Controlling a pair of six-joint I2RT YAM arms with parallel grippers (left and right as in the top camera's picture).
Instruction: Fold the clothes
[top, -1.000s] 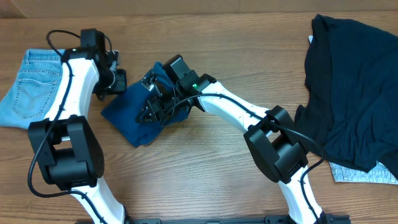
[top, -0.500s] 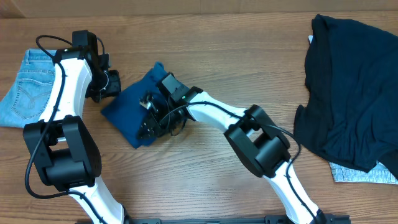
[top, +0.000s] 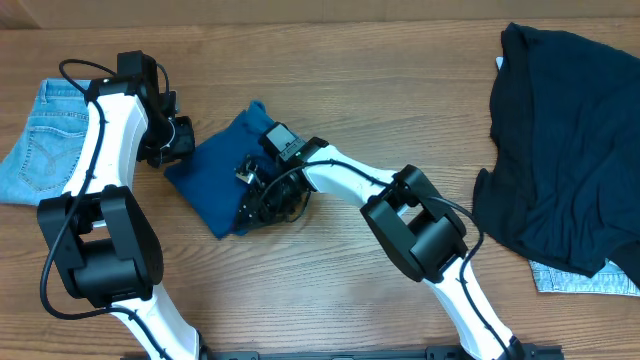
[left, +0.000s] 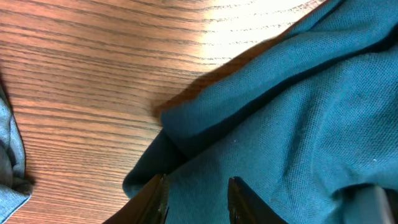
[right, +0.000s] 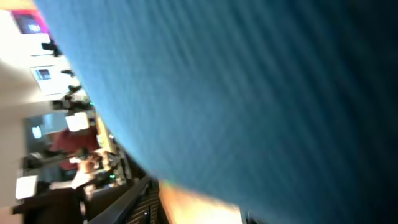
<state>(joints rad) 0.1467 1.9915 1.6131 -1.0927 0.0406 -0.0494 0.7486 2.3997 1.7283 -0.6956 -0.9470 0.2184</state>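
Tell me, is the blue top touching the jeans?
Apart. The left wrist view shows bare table between the blue top and the jeans.

The right wrist view is blurred throughout; the mid-blue top (right: 249, 93) and the room beyond are made out. Overhead, the right end effector (top: 252, 203) is obscured among cables (top: 288, 196). The jeans (top: 40, 140) are cut by the left edge, the navy garment (top: 570, 150) by the right. In the left wrist view, the left end effector (left: 198, 186) is cropped at the bottom edge.

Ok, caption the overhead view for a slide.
Left arm and right arm work the mid-blue top; jeans and a dark navy garment flank it.
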